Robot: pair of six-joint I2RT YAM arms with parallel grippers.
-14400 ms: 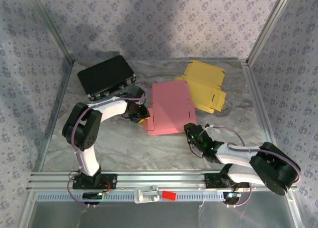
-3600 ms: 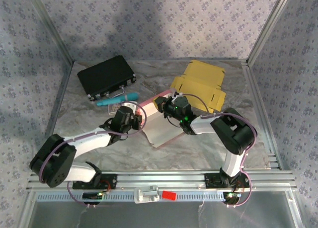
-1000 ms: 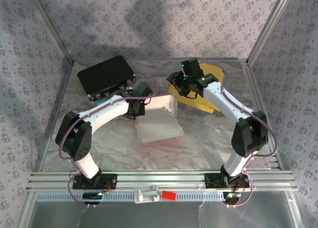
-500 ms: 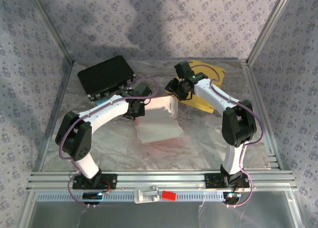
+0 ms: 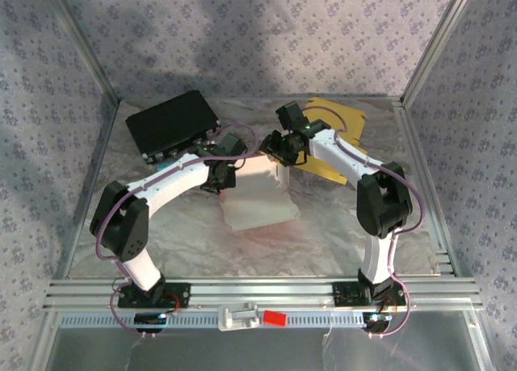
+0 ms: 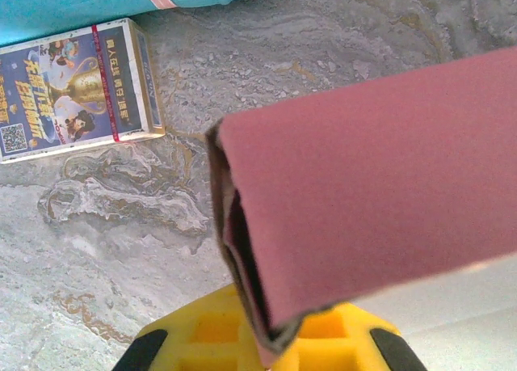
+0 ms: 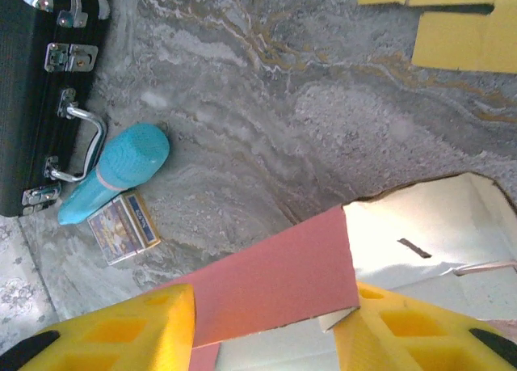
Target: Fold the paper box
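Note:
The paper box (image 5: 257,195), pink outside and white inside, lies partly folded in the middle of the table with its back wall raised. My left gripper (image 5: 224,175) is shut on the box's left edge; in the left wrist view the doubled pink flap (image 6: 363,185) is pinched between the yellow fingers (image 6: 194,339). My right gripper (image 5: 281,149) hangs over the raised back wall. In the right wrist view its jaws stand apart, open, with the pink wall (image 7: 275,278) between them, and the right finger (image 7: 420,326) is at the wall's corner.
A flat yellow box blank (image 5: 339,141) lies behind the right arm. A black case (image 5: 172,122) sits at the back left. A teal cylinder (image 7: 113,173) and a small card pack (image 7: 123,225) lie beside the case, close to the left gripper.
The right gripper has come left from over the yellow blank to the pink box's back wall, narrowing slightly. The left gripper has closed on the box's left edge.

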